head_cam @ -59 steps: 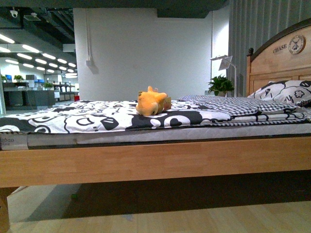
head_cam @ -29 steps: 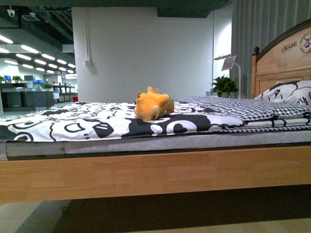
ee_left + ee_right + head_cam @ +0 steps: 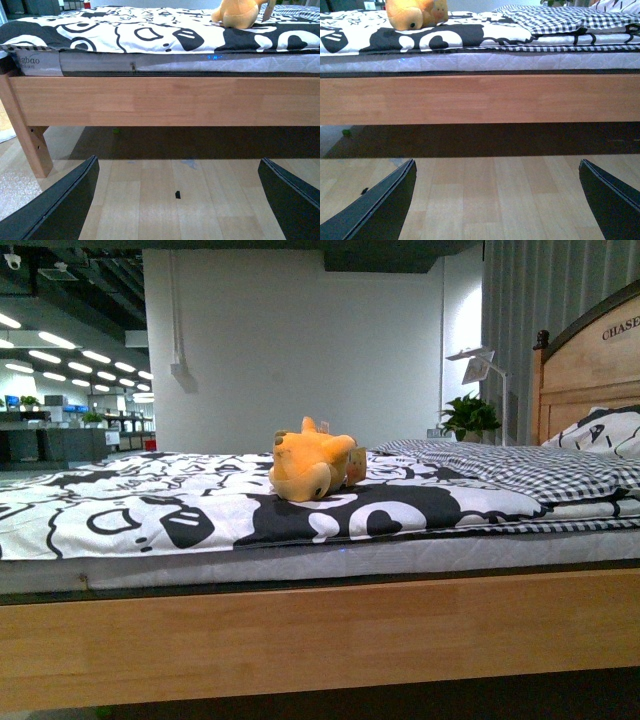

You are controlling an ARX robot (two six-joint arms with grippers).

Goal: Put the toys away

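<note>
A yellow-orange plush toy with pointed ears lies on the black-and-white patterned bedspread in the middle of the bed. It also shows in the left wrist view and in the right wrist view. My left gripper is open and empty, at about bed height in front of the bed. My right gripper is open and empty, also at about bed height before the bed. Neither arm shows in the front view.
The wooden bed rail crosses the front. A checked blanket, a patterned pillow and the wooden headboard are at the right. A lamp and a potted plant stand behind. A bed leg stands left.
The view has moved closer to the bed and a little left: the plush toy looks larger, the headboard has slid right, and the floor under the bed has dropped out of the front view.
</note>
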